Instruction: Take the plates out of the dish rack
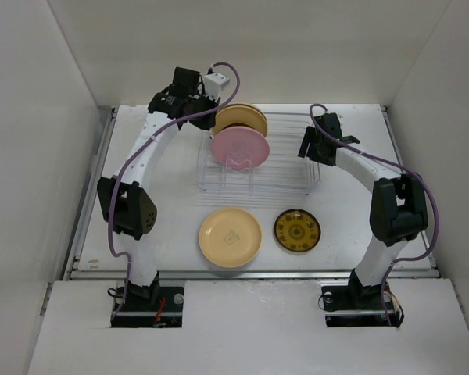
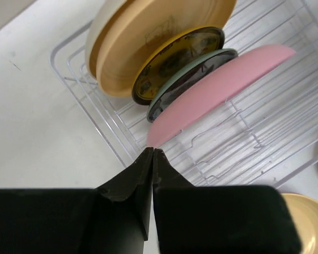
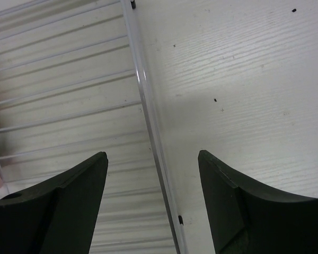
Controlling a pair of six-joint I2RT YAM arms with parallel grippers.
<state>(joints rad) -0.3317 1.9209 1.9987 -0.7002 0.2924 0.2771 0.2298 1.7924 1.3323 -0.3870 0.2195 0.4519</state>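
Pressed together at the tips, the left end effector [image 2: 151, 154] hangs over the left end of the dish rack [image 1: 281, 168], its dark fingers pointing down just beside the rack's outer wire rim. From where it looks, five plates stand on edge in that left end, leaning one against the next: a cream plate [image 2: 98, 37] outermost, then a yellow-orange plate [image 2: 148, 37], a small brown-gold patterned plate [image 2: 175, 55], a small teal plate [image 2: 193, 74] and a pink plate [image 2: 222, 84], whose lower edge comes down near the closed fingertips. Over at the rack's right end the right end effector [image 3: 152, 159] is spread wide, one finger above the rack's wire floor and the other above the white surface [image 1: 164, 195], with the clear side wall of the rack running between them. Two more plates lie flat on the surface on the near side of the rack, apart from each other: a pale yellow plate [image 1: 230, 237] with a faint mark at its centre and, to its right, a smaller dark gold-patterned plate [image 1: 297, 230].
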